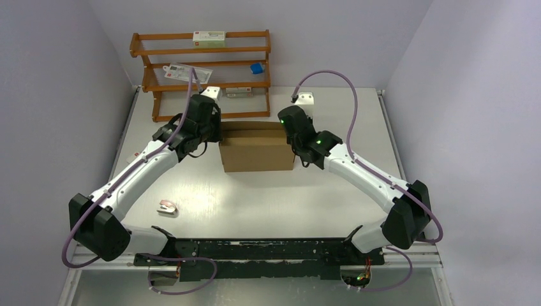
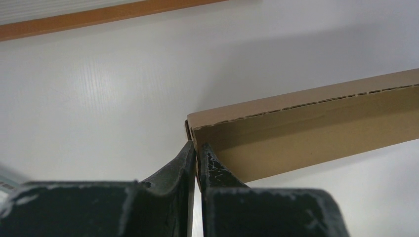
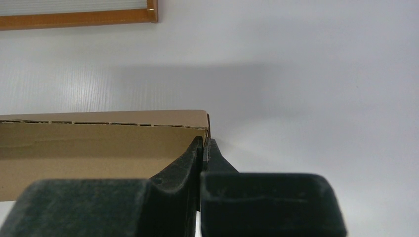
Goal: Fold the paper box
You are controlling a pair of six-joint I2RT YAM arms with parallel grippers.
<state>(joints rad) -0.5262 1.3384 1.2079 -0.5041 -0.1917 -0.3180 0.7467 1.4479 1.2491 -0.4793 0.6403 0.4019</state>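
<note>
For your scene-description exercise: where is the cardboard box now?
In the top view, the cardboard box sits mid-table in front of the wooden rack, the left gripper pinching its left end, the right gripper its right end.

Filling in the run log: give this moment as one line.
paper box: box-shaped, on table | left gripper: shut on its left end wall | right gripper: shut on its right end wall

Matt brown cardboard paper box (image 1: 256,151), smooth white table (image 1: 255,204), glossy wooden rack (image 1: 201,50)
</note>
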